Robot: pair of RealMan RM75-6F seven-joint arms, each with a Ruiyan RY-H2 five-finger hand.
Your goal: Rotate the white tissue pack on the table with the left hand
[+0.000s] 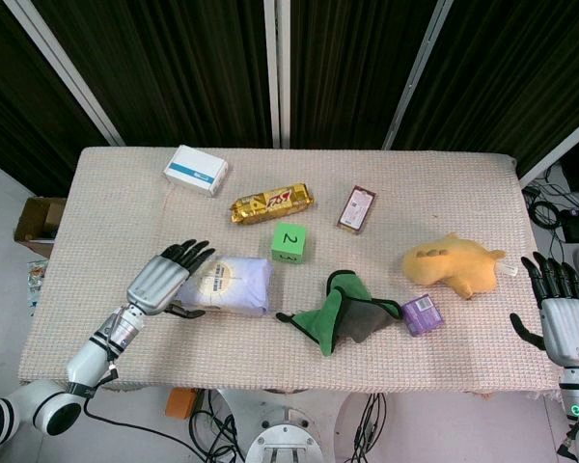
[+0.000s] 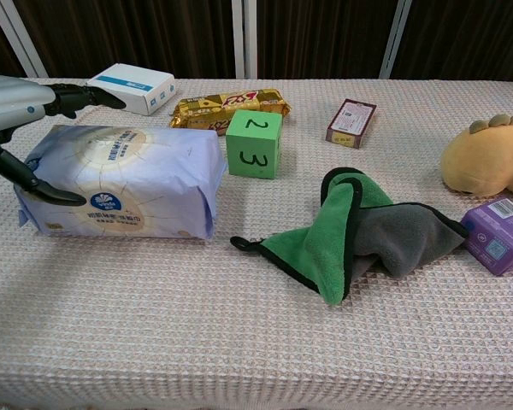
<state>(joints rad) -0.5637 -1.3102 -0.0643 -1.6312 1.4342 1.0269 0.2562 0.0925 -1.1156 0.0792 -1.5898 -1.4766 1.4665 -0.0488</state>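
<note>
The white tissue pack (image 1: 234, 285) (image 2: 128, 179) lies flat on the left part of the table, its long side running left to right. My left hand (image 1: 159, 282) (image 2: 8, 98) is at the pack's left end. Its dark fingers are spread above the far top edge, and the thumb lies against the pack's front face. The hand straddles that end without closing on it. My right hand (image 1: 565, 323) hangs off the table's right edge, fingers apart and holding nothing. It does not show in the chest view.
A green numbered cube (image 1: 289, 242) (image 2: 254, 143) stands just right of the pack's far corner. A gold snack bar (image 1: 271, 203), a white-blue box (image 1: 195, 170) and a brown packet (image 1: 356, 208) lie behind. A green-grey cloth (image 1: 343, 313), a purple box (image 1: 423, 314) and a yellow plush (image 1: 454, 263) lie to the right.
</note>
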